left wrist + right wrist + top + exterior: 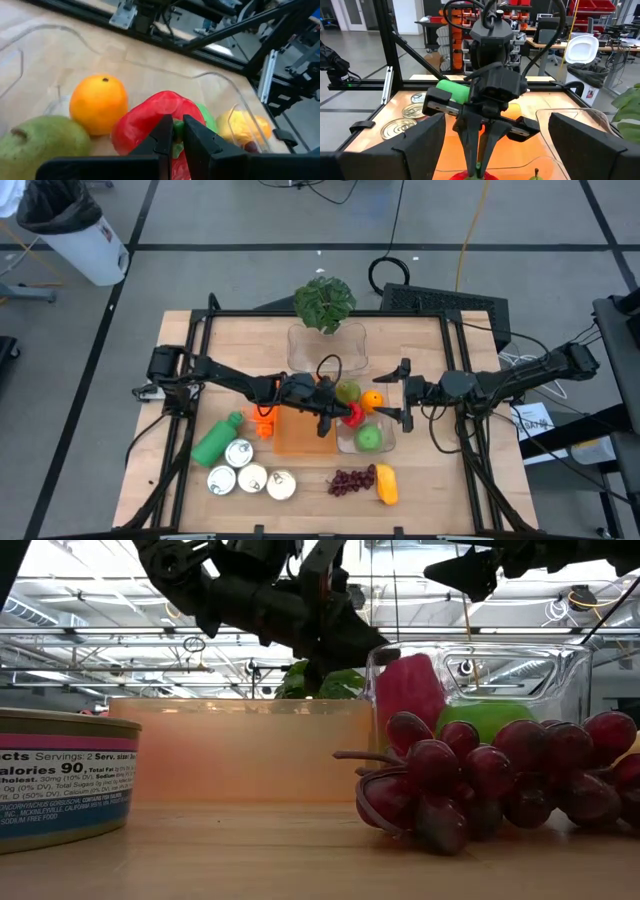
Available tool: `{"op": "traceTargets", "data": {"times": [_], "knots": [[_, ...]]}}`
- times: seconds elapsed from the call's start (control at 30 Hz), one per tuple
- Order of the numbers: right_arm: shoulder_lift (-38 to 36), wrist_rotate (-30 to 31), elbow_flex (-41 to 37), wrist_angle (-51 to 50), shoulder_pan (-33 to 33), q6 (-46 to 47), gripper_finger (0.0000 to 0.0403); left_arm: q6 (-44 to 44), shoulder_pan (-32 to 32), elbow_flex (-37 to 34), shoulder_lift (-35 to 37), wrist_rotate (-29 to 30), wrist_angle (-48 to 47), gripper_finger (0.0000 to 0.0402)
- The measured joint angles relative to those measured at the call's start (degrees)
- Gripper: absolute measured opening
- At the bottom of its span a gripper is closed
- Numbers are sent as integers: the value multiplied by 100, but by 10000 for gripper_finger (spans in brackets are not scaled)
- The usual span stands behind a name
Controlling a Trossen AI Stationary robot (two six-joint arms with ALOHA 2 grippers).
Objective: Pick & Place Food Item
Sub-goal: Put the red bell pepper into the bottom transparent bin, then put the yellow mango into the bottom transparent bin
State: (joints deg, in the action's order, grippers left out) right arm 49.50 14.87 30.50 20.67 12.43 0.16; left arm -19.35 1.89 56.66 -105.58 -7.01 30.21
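A red bell pepper [150, 117] with a green stem sits over a clear bin [384, 442], together with an orange [98, 104], a pear [40, 142] and a green apple [369, 438]. My left gripper [333, 416] reaches in from the table's left and is shut on the pepper's stem. In the low view the pepper [408, 685] shows inside the bin's wall, its underside hidden behind grapes [480, 775]. My right gripper [402, 394] hovers open just right of the bin, touching nothing, and faces the left gripper [480, 145]. My left gripper pinches the pepper's green stem [176, 135] between its two fingertips, coming from above and slanting down. The pepper hangs below the fingers, inside the clear bin. Whether its bottom rests on the bin floor is hidden by the grapes.
An orange tray [300, 435] lies left of the bin. A green bottle [215, 440], four cans [250, 473] and a carrot [263, 425] sit at the near left. Grapes [350, 480] and a yellow fruit [386, 485] lie near the front edge. A plant [323, 302] and a second clear bin [300, 350] stand at the far side.
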Motion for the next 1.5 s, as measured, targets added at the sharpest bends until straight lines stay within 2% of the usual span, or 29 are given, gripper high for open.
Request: {"op": "traceTargets", "data": {"times": [0.27, 0.53, 1.0, 1.1, 1.3, 1.43, 1.5], "knots": [[0, 0, 0, -9, 0, 11, 332, -79, -80, 0, 4, 256, -569, 46], [0, 0, 0, -2, 0, 4, 333, -133, -101, 0, 4, 258, -465, 43], [0, 0, 0, -39, 0, 6, 334, -479, -249, 0, 8, 253, -327, 162], [-1, 0, 2, -55, 0, 72, 334, -439, -288, 0, 87, -4, -350, 181], [-262, -13, 9, -591, 132, 457, 334, -156, -413, -9, 828, -814, -1089, 199], [-483, -18, 9, -726, 329, 518, 334, 0, -534, -7, 1641, -828, -1836, 204], [-567, -36, 9, -738, 461, 520, 334, 23, -551, -7, 2070, -636, -2181, 203]]}}
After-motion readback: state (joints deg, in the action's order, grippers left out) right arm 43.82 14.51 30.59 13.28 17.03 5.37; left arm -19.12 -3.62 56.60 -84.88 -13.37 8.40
